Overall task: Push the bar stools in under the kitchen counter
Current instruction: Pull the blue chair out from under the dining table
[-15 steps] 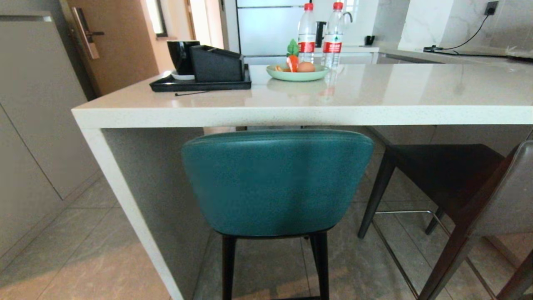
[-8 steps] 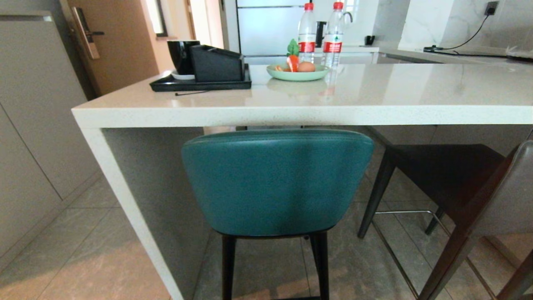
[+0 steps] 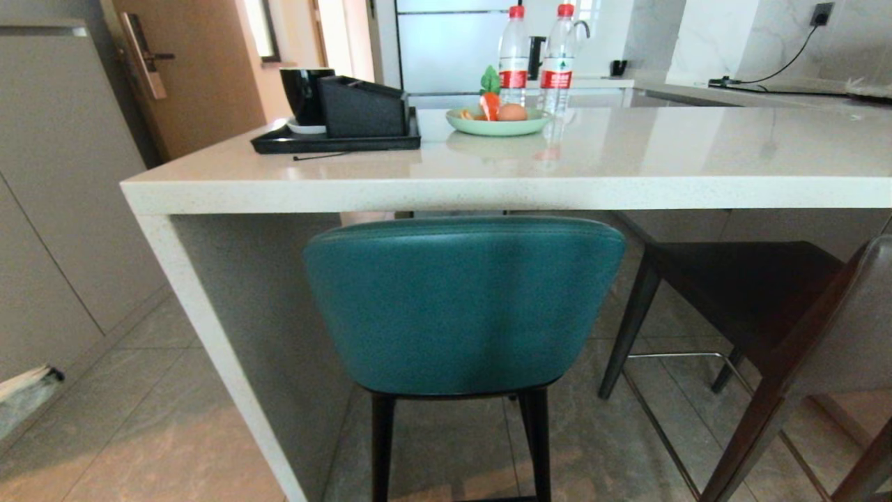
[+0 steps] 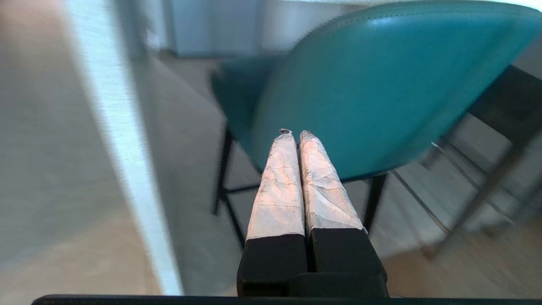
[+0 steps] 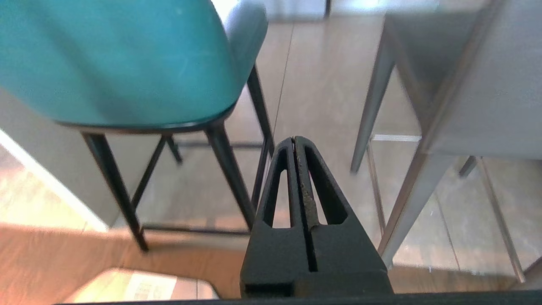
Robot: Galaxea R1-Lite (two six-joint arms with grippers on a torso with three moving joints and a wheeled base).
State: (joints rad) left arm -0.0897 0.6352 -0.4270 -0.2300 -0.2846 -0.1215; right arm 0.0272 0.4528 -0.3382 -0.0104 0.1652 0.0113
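— Where do the stools stand?

— The teal stool (image 3: 463, 307) is square in front, its rounded back facing us, the top edge just below the front lip of the white worktop (image 3: 627, 185). Seat looks part-way under the slab; thin black legs on the tiled floor (image 3: 160, 390). It sits near the white end panel (image 3: 209, 335) at the worktop's left end.

— And the grey one?

— The grey stool (image 3: 787, 328) is to the right, turned at an angle, its back nearest us at the frame's edge and its dark seat reaching toward the slab. Metal footrest (image 3: 669, 357) low between the legs. The two stools are apart, not touching.

— The arms?

— Left end effector (image 4: 295, 134): taped fingers (image 4: 277, 186) pressed together, closed on nothing, pointing at the teal back from low on its left side (contact with the leather — cannot tell). In the head view only a pale sliver shows at the far left edge. Right end effector (image 5: 295, 142): black fingers also closed, empty, held low, pointing at the gap between the teal stool's legs and the grey stool's.

— On the worktop?

— Black tray (image 3: 334, 139) with a dark cup (image 3: 304, 94) and box; green plate (image 3: 497, 123) of food; two water bottles (image 3: 514, 59) behind it.
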